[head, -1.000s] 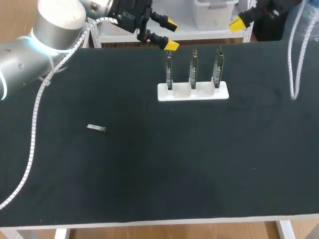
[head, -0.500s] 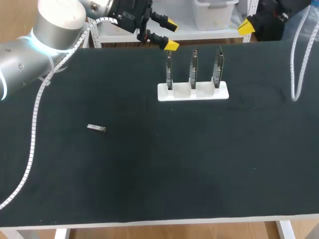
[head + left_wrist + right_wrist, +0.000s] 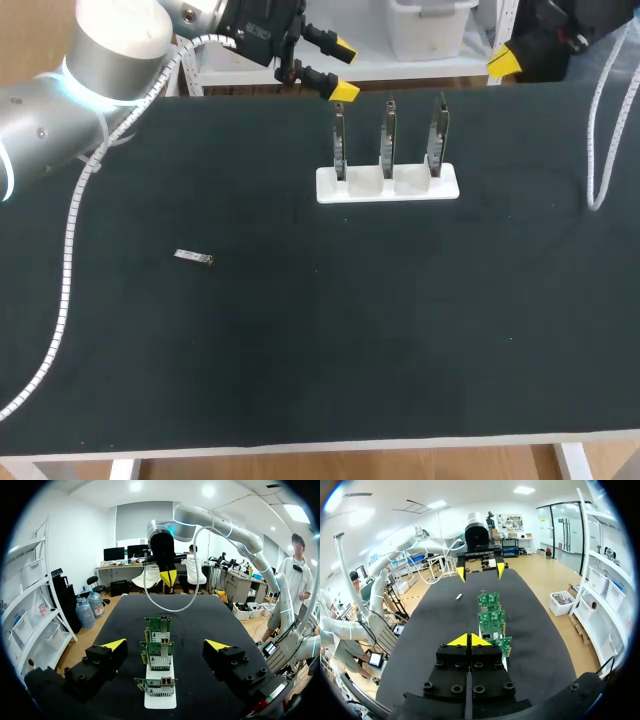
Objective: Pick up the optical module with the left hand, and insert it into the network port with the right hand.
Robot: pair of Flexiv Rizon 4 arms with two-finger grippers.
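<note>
Head view, module: the optical module (image 3: 193, 258) lies flat and alone on the black table (image 3: 300, 350), well apart from the white stand (image 3: 387, 184) and its three upright network cards (image 3: 388, 135).
Head view, left gripper: the left gripper (image 3: 342, 69) hangs at the table's far edge, just beside the stand. Its jaws are wide and empty, and it is far from the module.
Head view, right gripper: the right gripper (image 3: 503, 62) is at the far edge, right of the stand. Only one yellow tip shows here.
Left wrist view: the fingers (image 3: 114, 644) are spread either side of the card row with nothing between them. The module is out of sight.
Right wrist view: the yellow tips are pressed together on nothing. The module (image 3: 458, 596) shows beyond the cards, beside their row.
Handling (judged): a small, slim bar, probably light, rigid and smooth. It is likely to skid or turn on the table if nudged.
Grip point (judged): across the narrow sides at mid-length, leaving one end free for the handover.
</note>
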